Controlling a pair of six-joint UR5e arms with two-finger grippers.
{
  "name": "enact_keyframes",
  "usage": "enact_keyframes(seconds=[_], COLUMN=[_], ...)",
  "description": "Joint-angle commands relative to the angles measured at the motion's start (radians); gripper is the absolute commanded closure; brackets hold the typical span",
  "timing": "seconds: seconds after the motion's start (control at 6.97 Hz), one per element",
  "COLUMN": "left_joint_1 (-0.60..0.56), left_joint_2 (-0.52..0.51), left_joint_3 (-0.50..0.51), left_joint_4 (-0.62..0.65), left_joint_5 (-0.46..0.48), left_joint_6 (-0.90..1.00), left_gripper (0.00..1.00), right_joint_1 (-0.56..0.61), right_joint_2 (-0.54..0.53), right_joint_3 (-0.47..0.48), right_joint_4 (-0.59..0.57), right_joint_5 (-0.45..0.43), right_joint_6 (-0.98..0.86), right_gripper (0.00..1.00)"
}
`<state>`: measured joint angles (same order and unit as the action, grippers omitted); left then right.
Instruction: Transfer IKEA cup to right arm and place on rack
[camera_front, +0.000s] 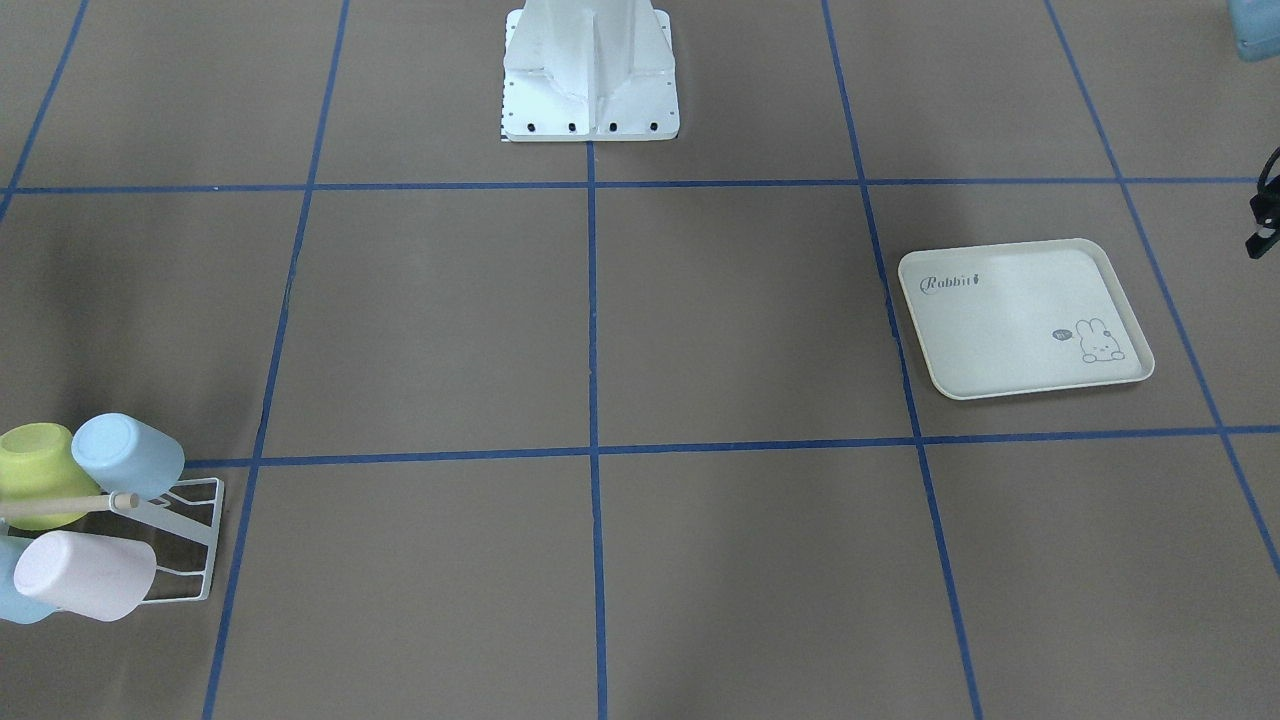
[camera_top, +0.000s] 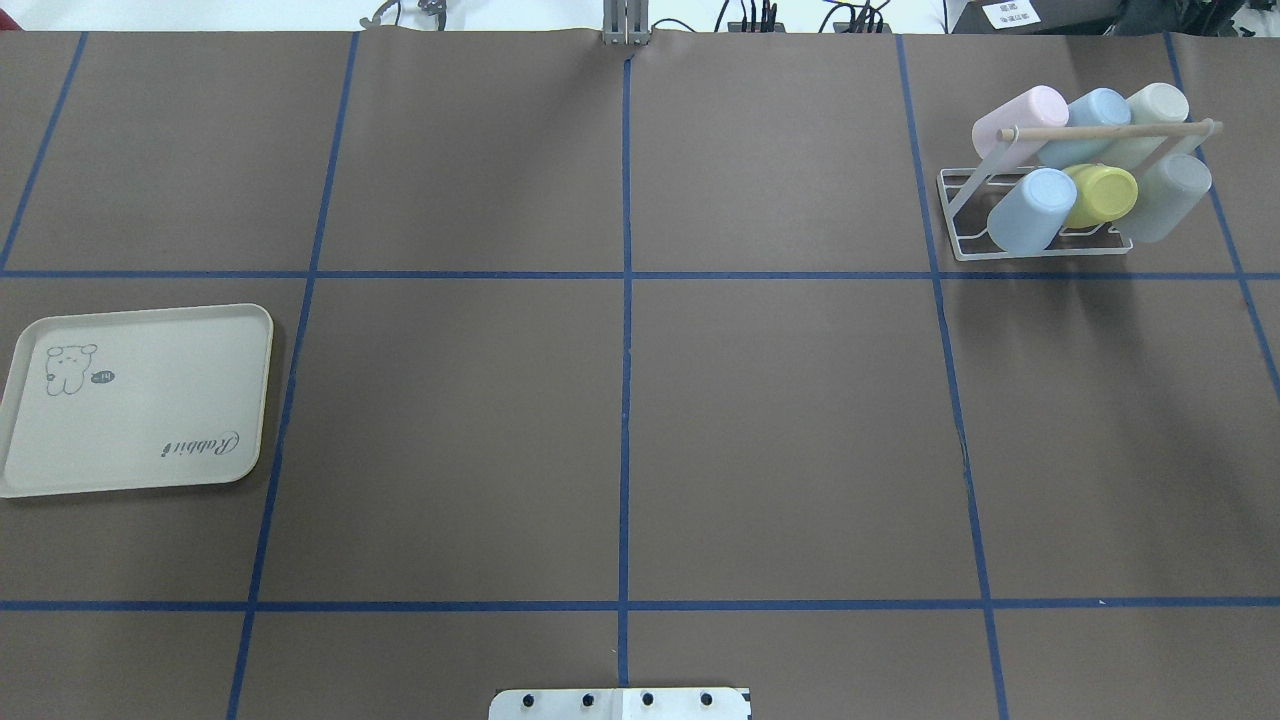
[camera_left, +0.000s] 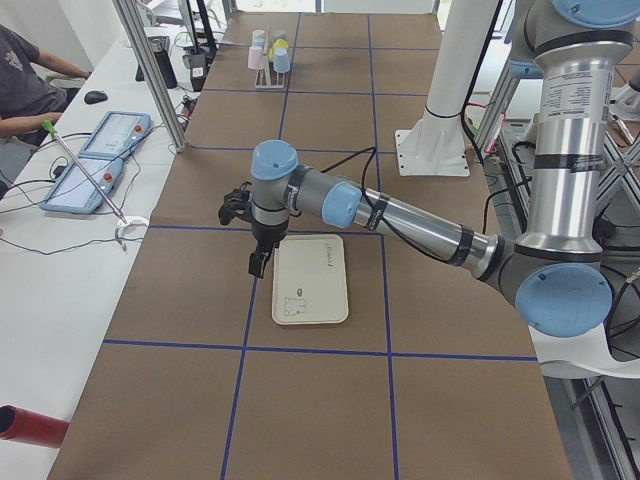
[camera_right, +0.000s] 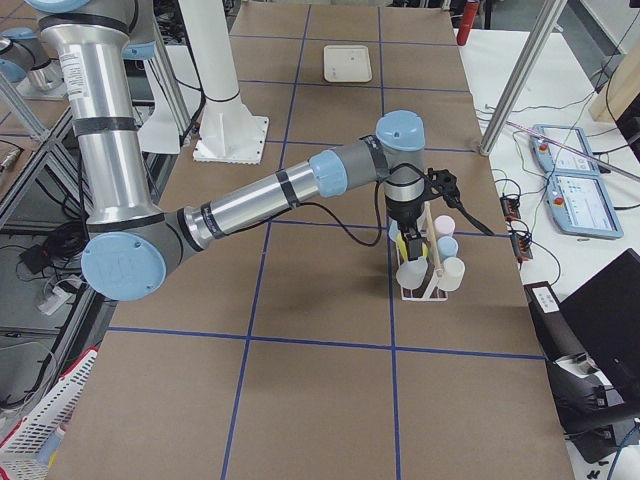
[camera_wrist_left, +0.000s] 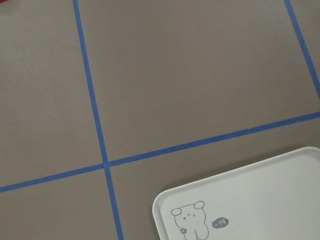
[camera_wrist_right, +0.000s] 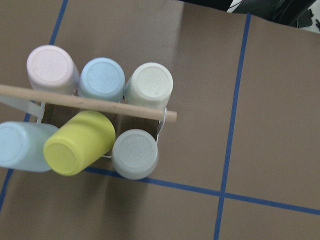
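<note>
Cups (camera_wrist_right: 77, 142) rest mouth-down, tilted, on rack (camera_wrist_right: 75, 101); left hand (camera_left: 258, 262) and right hand (camera_right: 405, 243): empty.

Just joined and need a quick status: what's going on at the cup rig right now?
Six cups, among them a yellow-green one, sit upside down on the rack. The right arm hangs over the rack, its wrist camera looking down on the cup bottoms. The left arm reaches out at the far edge of the rabbit tray, which holds nothing. No cup shows in either arm's grasp.
</note>
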<state>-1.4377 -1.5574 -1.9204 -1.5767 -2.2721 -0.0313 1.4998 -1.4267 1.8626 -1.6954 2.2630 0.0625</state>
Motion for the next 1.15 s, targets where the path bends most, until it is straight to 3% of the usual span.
enact_keyframes(seconds=[0.0, 1.0], left_joint_1=[-0.046, -0.089], left_joint_2=[0.061, 0.091], left_joint_3=[0.000, 0.086], left_joint_4=[-0.015, -0.006], left_joint_5=[-0.029, 0.010], left_joint_6=[0.067, 0.054], left_gripper=[0.00, 0.00], right_joint_1=[0.042, 0.039], right_joint_2=[-0.064, -0.195], right_joint_3=[0.029, -0.019], right_joint_4=[-0.073, -0.072], right_joint_5=[0.059, 0.055], right_joint_6=[-0.127, -0.119], right_gripper=[0.00, 0.00])
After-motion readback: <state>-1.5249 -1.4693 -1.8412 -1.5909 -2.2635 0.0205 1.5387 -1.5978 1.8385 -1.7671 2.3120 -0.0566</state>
